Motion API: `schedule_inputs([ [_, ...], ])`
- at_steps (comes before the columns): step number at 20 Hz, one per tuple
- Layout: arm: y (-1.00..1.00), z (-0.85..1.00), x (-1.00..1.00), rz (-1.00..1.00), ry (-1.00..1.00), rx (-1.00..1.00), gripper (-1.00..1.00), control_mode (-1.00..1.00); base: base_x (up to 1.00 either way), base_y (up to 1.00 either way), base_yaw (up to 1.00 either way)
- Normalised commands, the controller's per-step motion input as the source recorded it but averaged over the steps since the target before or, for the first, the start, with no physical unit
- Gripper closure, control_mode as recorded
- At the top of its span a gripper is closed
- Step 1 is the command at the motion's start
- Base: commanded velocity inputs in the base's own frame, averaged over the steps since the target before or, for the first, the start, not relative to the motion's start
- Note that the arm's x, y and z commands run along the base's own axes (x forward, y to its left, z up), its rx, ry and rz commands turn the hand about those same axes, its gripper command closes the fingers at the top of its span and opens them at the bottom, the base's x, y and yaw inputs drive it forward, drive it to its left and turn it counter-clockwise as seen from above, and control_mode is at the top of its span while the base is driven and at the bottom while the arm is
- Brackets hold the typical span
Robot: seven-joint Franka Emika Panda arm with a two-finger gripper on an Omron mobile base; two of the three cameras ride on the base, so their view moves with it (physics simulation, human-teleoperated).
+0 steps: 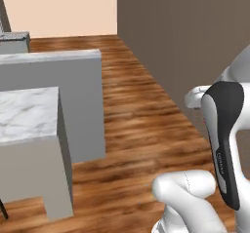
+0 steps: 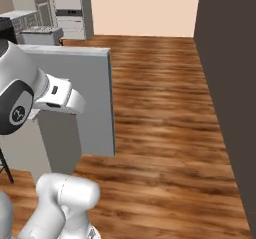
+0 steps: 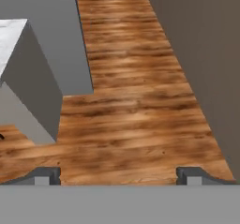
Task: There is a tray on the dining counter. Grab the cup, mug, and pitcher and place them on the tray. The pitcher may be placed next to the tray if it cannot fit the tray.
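The dining counter [image 1: 27, 112] is seen at the left of the left base view, a marble slab on a grey base, with only its end corner caught; the same corner is picked up at the upper left of the hand view. No tray, cup, mug or pitcher can be made out on the part of the slab that is visible, so where they stand cannot be told from here. Beyond the counter a grey partition [image 2: 75, 98] is seen, with wood floor [image 3: 136, 120] running alongside it and a dark wall [image 1: 185, 42] on the far side. The gripper [image 3: 118, 174] is held open and empty above bare floor, fingertips set wide apart, nothing between them. The task is judged to be at the approach stage, with nothing yet grasped. The risk from here is judged to lie in the driving: the counter's corner sits near the base's path, and a tight turn could clip it, or the arm could be swung into the partition.
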Motion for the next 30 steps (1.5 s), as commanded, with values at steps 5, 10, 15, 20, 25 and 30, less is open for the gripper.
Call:
schedule_inputs([
  [5,0.0,0.0,0.0,0.0,0.0,0.0,-1.0,1.0,0.94,-0.82,0.0],
  [10,0.0,0.0,0.0,0.0,0.0,0.0,-1.0,1.0,1.0,-0.21,0.01],
  [15,0.0,0.0,0.0,0.0,0.0,0.0,-1.0,1.0,1.0,0.0,0.03],
  [20,0.0,0.0,0.0,0.0,0.0,0.0,-1.0,1.0,1.0,-0.32,0.03],
  [25,0.0,0.0,0.0,0.0,0.0,0.0,-1.0,1.0,1.0,-0.53,0.0],
  [30,0.0,0.0,0.0,0.0,0.0,0.0,-1.0,1.0,1.0,-0.83,0.0],
])
